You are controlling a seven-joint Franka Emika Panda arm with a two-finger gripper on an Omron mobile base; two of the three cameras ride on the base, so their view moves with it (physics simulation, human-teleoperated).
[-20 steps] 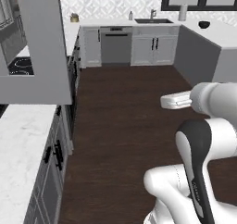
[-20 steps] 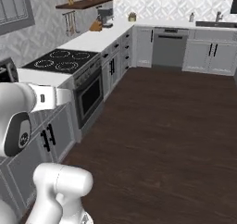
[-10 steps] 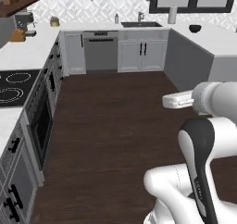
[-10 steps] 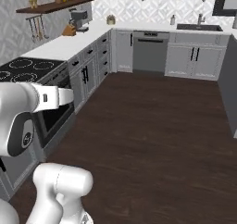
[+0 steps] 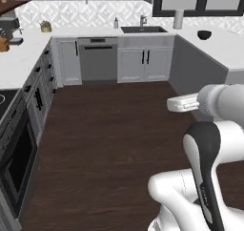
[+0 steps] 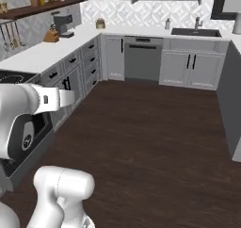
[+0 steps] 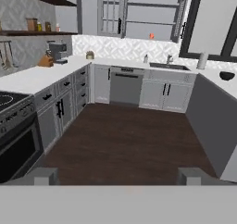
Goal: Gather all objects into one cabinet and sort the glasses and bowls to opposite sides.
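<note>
The wall cabinet stood open at the far wall above the sink, well apart from the robot, with a small red cup on its lower shelf. The gathering looked barely begun. A dark bowl sat on the right desk. Open floor lay between, nothing blocking. The end effector hung wide, empty.

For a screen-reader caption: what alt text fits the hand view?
The open, empty claw looks across dark wood floor toward a far dishwasher and sink. Above them a wall cabinet stands open with a small orange cup on its shelf; a stove sits on the left.
</note>
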